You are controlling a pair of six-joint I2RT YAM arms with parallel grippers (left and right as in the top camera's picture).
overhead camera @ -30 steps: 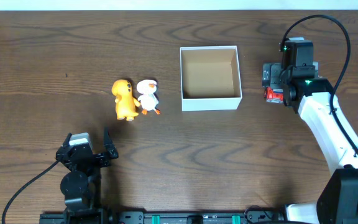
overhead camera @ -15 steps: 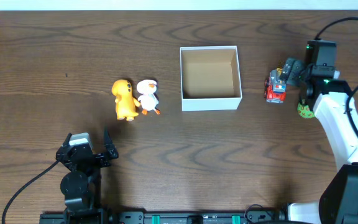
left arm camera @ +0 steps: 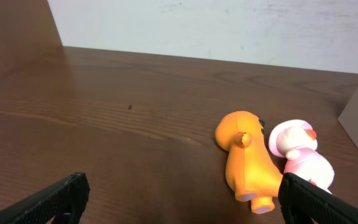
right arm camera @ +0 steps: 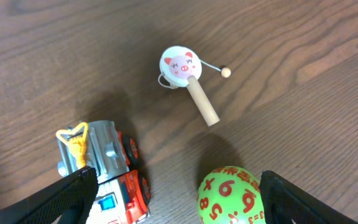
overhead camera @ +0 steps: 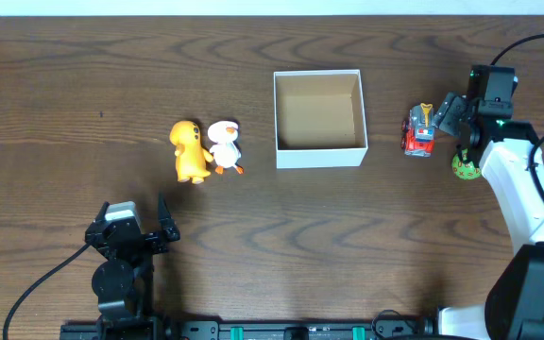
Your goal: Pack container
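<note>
Your right gripper (right arm camera: 179, 177) hung over the surface (overhead camera: 64, 94) looking down at a slant, jaws wide apart with nothing between them. Under it: toy fire truck (right arm camera: 104, 163) toward one finger, green number egg (right arm camera: 232, 196) toward the other, neither touched. The pig-face rattle drum (right arm camera: 182, 65) lay farther out, its stick angled toward the egg. Judgement: you held high and open to choose among the three, with no approach committed.

Your left gripper (left arm camera: 183, 183) was also spread apart and empty, parked at the near edge. It faced the yellow-orange animal figure (left arm camera: 248, 158) and the white duck toy (left arm camera: 298, 152), which lay on the surface touching each other, well ahead of it.

The container (overhead camera: 318, 156) sat mid-surface between the two toy groups, brown floor bare, nothing packed. Judgement: that central spot let either arm reach it. The fire truck lay near its right wall and the animal pair near its left.

Against a second before: the right gripper had sat directly over the fire truck. You drew it back to the right, away from the container, uncovering first the truck and then the egg in the overhead view. The truck lay in about the same spot, not lifted. The left arm, both animal toys and the container were unmoved.
</note>
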